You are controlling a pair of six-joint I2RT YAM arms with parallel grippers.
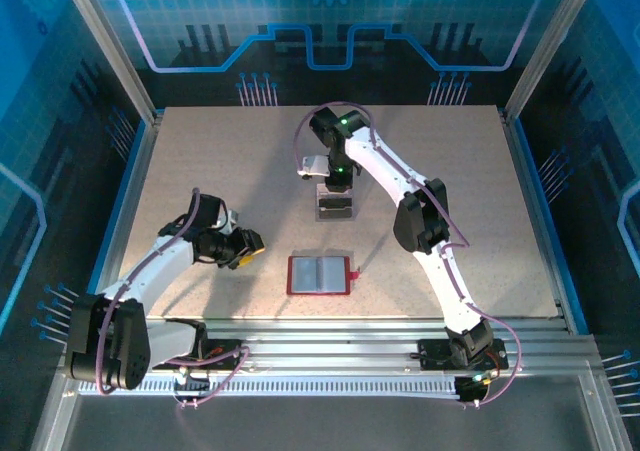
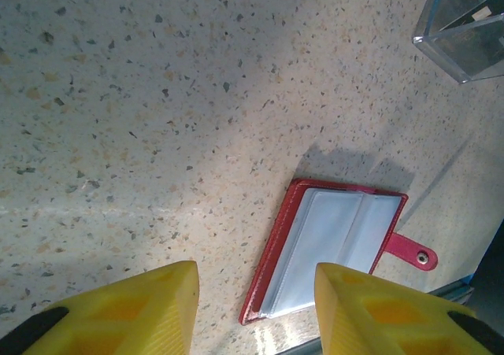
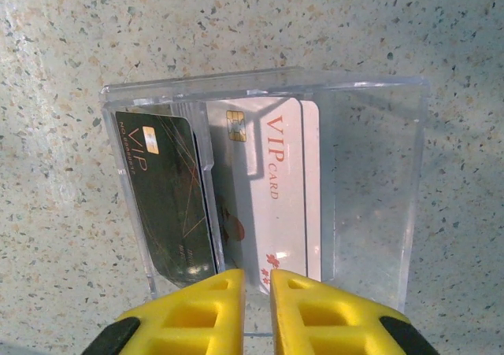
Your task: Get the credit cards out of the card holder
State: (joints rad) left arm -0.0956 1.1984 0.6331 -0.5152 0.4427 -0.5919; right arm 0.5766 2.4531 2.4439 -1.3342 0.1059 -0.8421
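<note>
R gripper (image 3: 257,292) hangs right over the clear box (image 3: 378,83), fingers just a narrow slit apart, nothing pinched in the slit as far as the wrist view shows. This reads as a drop-off pose; the box keeps the credit cards (image 3: 276,213) sorted & off the table (image 1: 200,171). Box has a divider: black card (image 3: 165,201) in the left compartment, white card (image 3: 272,174) in the next, w/ another pale edge behind it, so exact count can't be told. Card holder (image 1: 320,274) lies open & flat nr the table's front edge, apart from the box, tab to its right; pale pockets look empty, so task prob. done or close. L gripper (image 2: 256,286) hovers nr the holder, on its left, jaws part open, holding nothing, likely placed to pin it if needed. Writing: "VIP" on black card; "VIP CARD" in red on white one; small print at the cards' lower ends too small to read
</note>
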